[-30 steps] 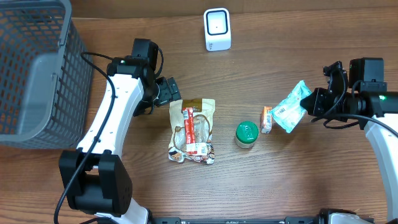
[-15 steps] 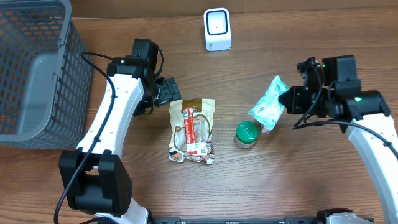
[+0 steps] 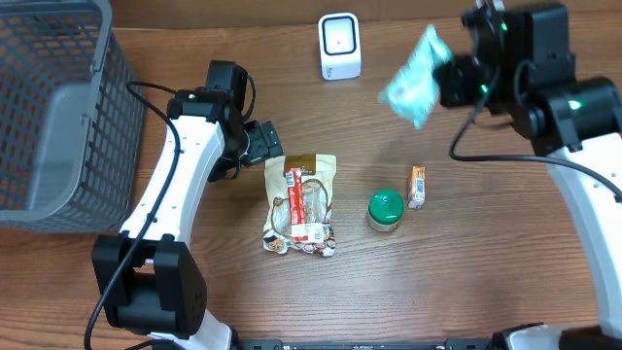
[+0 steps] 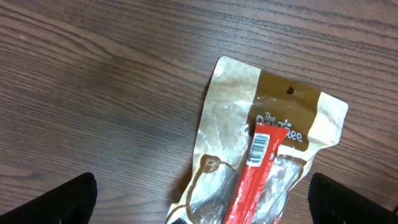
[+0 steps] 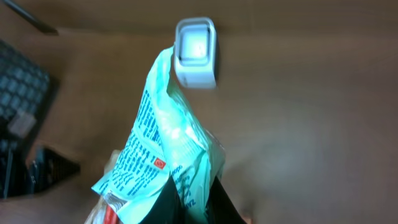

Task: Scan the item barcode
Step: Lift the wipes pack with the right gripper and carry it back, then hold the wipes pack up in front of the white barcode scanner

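Custody of the teal packet (image 3: pixel 412 80) lay with the right gripper (image 3: pixel 442 80), whose fingers were clenched on one end of it. The packet was held up off the table (image 3: pixel 486 282), near the white scanner (image 3: pixel 339 46) and to its right. In the right wrist view the packet's far end reached only the scanner's left edge, a placement judged to serve presenting the code. A barcode could be made out on the visible side. The left gripper (image 3: pixel 267 144) stood spread wide, grasping nothing, just beside the top of the brown snack pouch (image 3: pixel 301 204), apparently kept clear of the scanning. A green-lidded jar (image 3: pixel 386 209) and a small orange packet (image 3: pixel 416 186) lay on the table, presumably awaiting their turn, and the grey basket (image 3: pixel 58 94) at the left presumably took finished goods.
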### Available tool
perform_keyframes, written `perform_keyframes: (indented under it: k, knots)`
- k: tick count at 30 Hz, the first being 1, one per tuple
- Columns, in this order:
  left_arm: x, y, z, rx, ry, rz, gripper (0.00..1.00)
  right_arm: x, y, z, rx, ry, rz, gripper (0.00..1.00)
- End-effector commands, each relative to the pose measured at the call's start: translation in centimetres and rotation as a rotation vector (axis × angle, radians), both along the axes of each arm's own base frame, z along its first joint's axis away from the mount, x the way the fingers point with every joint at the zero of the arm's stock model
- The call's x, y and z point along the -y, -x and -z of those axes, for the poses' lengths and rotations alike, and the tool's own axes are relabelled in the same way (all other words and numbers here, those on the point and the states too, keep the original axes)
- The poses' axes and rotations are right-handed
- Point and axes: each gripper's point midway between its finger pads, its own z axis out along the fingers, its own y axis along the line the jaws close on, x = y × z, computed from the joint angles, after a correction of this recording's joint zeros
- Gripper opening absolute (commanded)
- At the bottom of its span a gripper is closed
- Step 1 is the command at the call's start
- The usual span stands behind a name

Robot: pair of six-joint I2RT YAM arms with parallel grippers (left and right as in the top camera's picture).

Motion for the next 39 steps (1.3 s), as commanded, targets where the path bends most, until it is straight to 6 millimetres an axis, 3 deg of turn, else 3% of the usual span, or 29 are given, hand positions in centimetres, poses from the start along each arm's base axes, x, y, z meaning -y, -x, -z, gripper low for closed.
perform_keyframes:
  k: [1,7,12,18,21,26,39]
  knots:
    - [0.2,-0.5,-1.4,0.044,0.01,-0.003,1.0,-1.4,-2.4,-1.9,0.159,0.122,-0.029,0.03]
    - [0.2,-0.5,-1.4,0.044,0.01,-0.003,1.0,-2.6,-6.1,-2.9,0.348,0.301,-0.003,0.03]
    - [0.2,-0.5,-1.4,0.044,0.01,-0.003,1.0,-4.7,-10.0,-1.6,0.474,0.513,0.005,0.04]
    - [0.2,-0.5,-1.4,0.044,0.01,-0.003,1.0,-5.8,-13.1,-0.4,0.555,0.588,0.134,0.04]
    - [0.2,-0.5,-1.4,0.044,0.01,-0.004,1.0,-5.9,-14.2,-0.2,0.592,0.597,0.222,0.04]
    - [0.2,-0.5,-1.4,0.044,0.01,-0.003,1.0,-7.7,-15.5,1.2,0.645,0.578,0.278,0.04]
    - [0.2,-0.5,-1.4,0.044,0.01,-0.003,1.0,-10.3,-18.4,7.1,0.705,0.557,0.342,0.04]
